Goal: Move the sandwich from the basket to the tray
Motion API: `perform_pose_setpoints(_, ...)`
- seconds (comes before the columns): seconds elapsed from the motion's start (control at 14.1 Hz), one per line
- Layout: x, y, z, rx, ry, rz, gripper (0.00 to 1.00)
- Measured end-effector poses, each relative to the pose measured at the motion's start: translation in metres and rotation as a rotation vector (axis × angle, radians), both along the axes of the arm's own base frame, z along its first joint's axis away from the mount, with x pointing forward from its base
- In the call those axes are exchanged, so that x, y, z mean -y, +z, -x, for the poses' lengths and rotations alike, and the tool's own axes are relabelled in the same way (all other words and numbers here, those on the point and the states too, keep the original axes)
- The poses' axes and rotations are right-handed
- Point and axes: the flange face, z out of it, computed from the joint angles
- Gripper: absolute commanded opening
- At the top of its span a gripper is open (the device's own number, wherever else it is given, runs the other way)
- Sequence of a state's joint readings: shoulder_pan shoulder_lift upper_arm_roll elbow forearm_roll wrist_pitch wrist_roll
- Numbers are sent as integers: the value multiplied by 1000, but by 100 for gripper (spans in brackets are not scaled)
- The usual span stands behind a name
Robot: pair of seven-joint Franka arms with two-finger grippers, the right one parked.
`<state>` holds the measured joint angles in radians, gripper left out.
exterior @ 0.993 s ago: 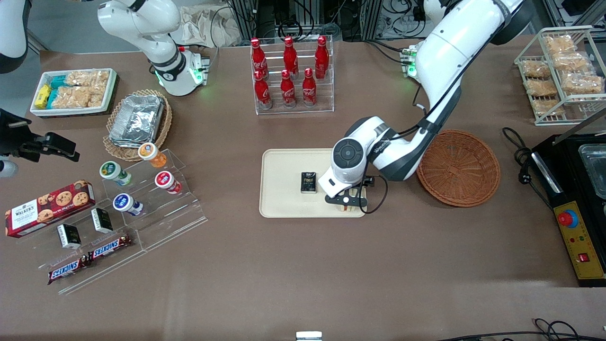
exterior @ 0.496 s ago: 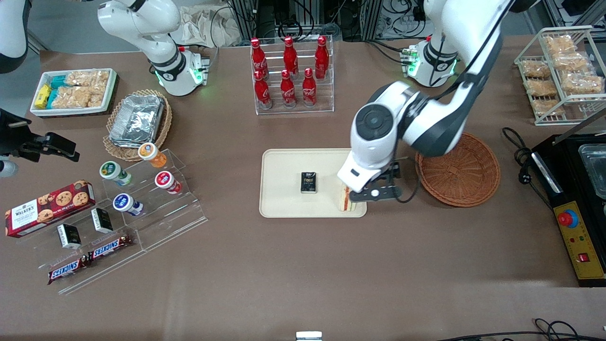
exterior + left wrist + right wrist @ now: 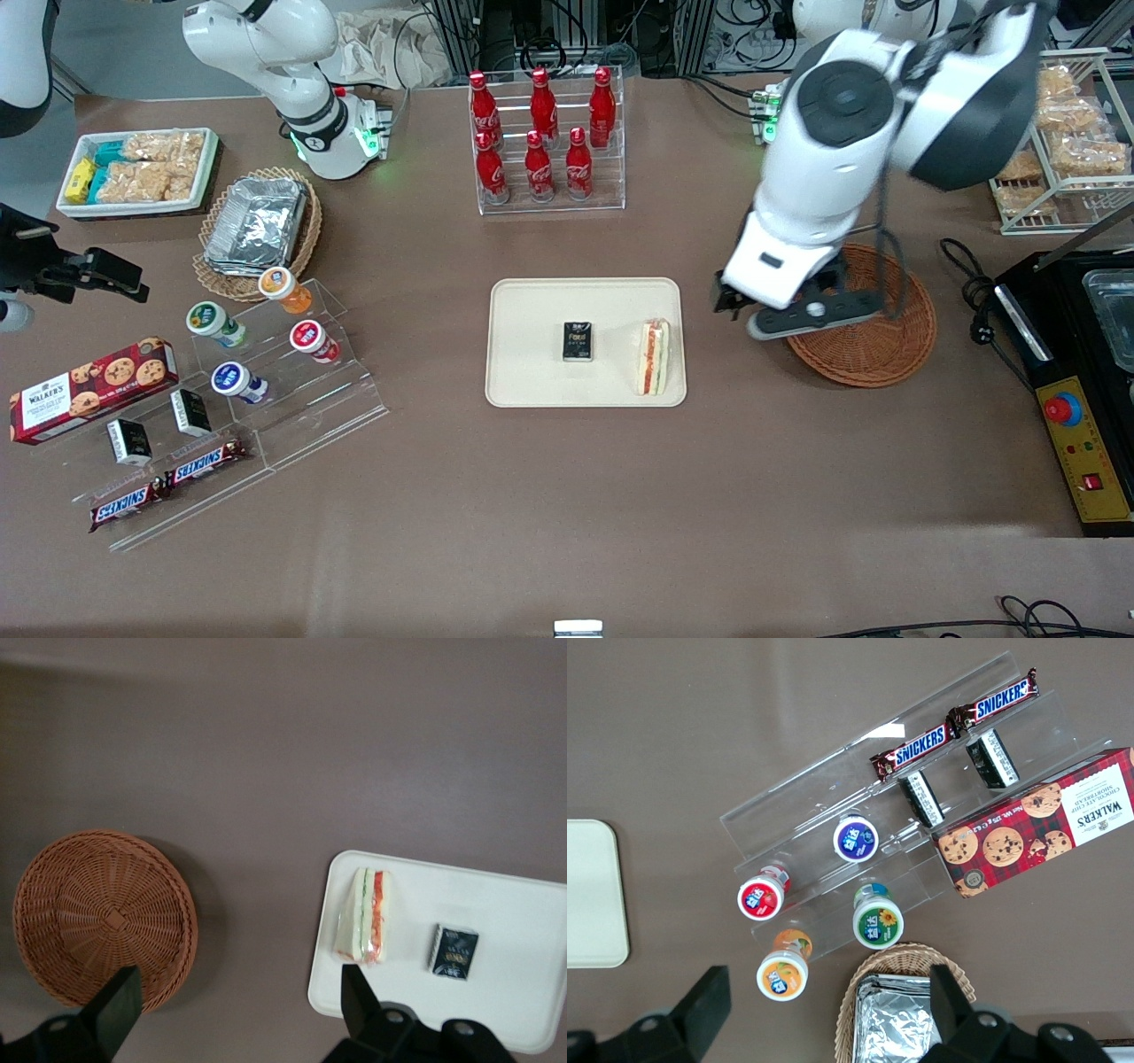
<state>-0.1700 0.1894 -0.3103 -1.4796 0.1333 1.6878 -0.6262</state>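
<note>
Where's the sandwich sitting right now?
The sandwich lies on the tray, at its end toward the basket, beside a small black packet. The open gripper hangs above the basket's edge.

Round reddish-brown woven wicker basket (image 3: 873,323) rough. Cream rectangular plastic tray (image 3: 532,354) smooth. Brown surface (image 3: 567,496) matt. Black plastic pincer (image 3: 239,1001) above surface.

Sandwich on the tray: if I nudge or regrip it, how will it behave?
The sandwich is pale soft bread, so it would probably squash under a firm pinch. It stands on a narrow edge near the tray rim, so a push might tip it. The open gripper hovers high by the basket's edge.
</note>
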Motion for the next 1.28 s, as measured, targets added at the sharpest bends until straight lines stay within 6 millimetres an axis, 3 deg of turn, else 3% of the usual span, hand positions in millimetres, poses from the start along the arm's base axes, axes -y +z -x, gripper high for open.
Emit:
perform_pose_setpoints(0.28, -103, 51, 7, 24, -75, 21, 100)
perform_pose_setpoints(0.43, -158, 65, 20, 28, -145, 25, 100)
perform_pose_setpoints(0.57, -194, 70, 33, 15, -192, 28, 100)
perform_pose_setpoints(1.28, -203, 75, 39, -19, -266, 23, 100)
